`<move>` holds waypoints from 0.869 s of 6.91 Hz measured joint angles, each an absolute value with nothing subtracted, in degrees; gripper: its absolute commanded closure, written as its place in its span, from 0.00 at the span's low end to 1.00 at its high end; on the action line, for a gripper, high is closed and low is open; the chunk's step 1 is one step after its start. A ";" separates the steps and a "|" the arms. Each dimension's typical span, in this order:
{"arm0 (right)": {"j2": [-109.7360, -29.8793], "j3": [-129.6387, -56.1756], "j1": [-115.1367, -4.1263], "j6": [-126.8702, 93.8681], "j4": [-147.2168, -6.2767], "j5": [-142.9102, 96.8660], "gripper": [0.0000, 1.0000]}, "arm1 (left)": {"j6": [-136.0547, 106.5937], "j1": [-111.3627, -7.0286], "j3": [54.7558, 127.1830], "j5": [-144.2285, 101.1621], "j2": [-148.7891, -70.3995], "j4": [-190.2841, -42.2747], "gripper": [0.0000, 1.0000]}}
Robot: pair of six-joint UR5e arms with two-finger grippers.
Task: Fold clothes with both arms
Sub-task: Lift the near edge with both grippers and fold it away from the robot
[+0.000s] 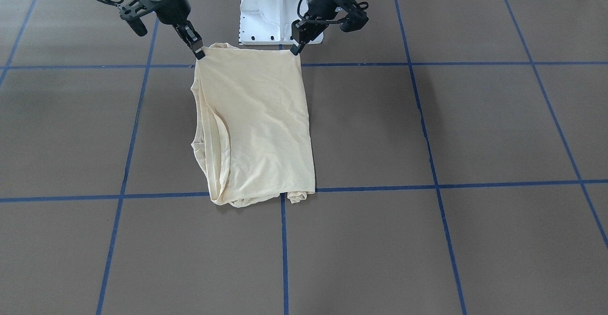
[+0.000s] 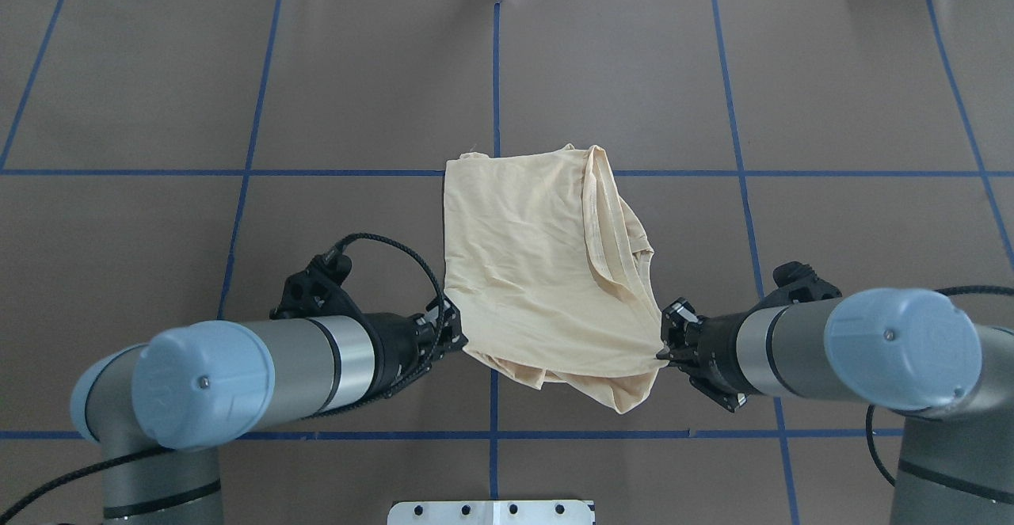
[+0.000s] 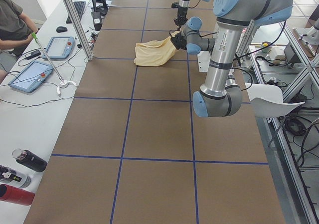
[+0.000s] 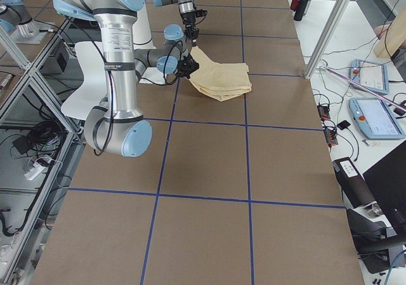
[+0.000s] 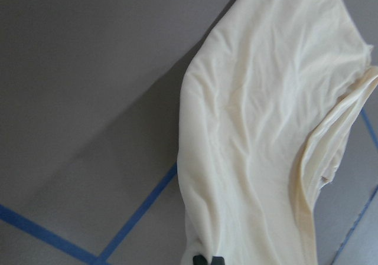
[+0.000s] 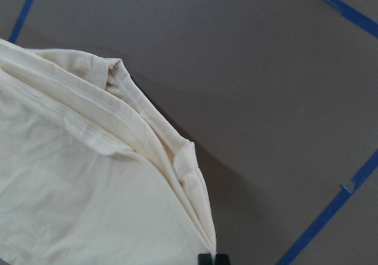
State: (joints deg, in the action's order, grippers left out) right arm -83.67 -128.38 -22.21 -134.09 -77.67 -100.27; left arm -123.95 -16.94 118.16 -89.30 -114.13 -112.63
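The clothes are one pale cream-yellow shirt [image 1: 256, 125], folded into a rough rectangle, with no print showing. Its far part lies on the brown table [image 1: 475, 129]. The edge near the robot is lifted and stretched between both grippers. My left gripper [image 2: 458, 335] is shut on one near corner of the shirt [image 2: 539, 272]. My right gripper [image 2: 661, 347] is shut on the other near corner, where layered hems hang. In the front-facing view the left gripper [image 1: 297, 49] is on the right and the right gripper [image 1: 199, 52] on the left. Each wrist view shows cloth [image 5: 266, 129] [image 6: 71, 188] running from the fingertips.
The white pedestal base [image 1: 266, 15] stands just behind the lifted edge. Blue tape lines [image 2: 495, 74] grid the table. Beyond the far side, a bench holds tablets [image 3: 30, 76] and bottles [image 3: 30, 160], with a seated person [image 3: 12, 19] and an aluminium post [image 3: 75, 19].
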 measured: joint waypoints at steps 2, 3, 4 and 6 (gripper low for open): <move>-75.48 -120.03 -31.95 -134.00 -77.71 -109.03 1.00 | -120.37 -24.14 113.38 -91.30 -117.18 -112.44 1.00; -72.01 -115.71 -35.77 -132.82 -77.73 -111.97 1.00 | -118.35 -27.31 109.66 -92.30 -118.98 -113.00 1.00; -69.45 -112.10 -38.62 -131.05 -77.72 -113.59 1.00 | -116.51 -30.06 105.70 -93.24 -120.18 -114.83 1.00; -63.28 -103.17 -42.04 -127.67 -77.59 -115.57 1.00 | -114.48 -33.55 95.87 -94.83 -123.60 -120.62 1.00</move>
State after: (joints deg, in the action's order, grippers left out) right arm -63.28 -103.17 -42.04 -127.67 -77.59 -115.57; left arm -114.48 -33.55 95.87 -94.83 -123.60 -120.62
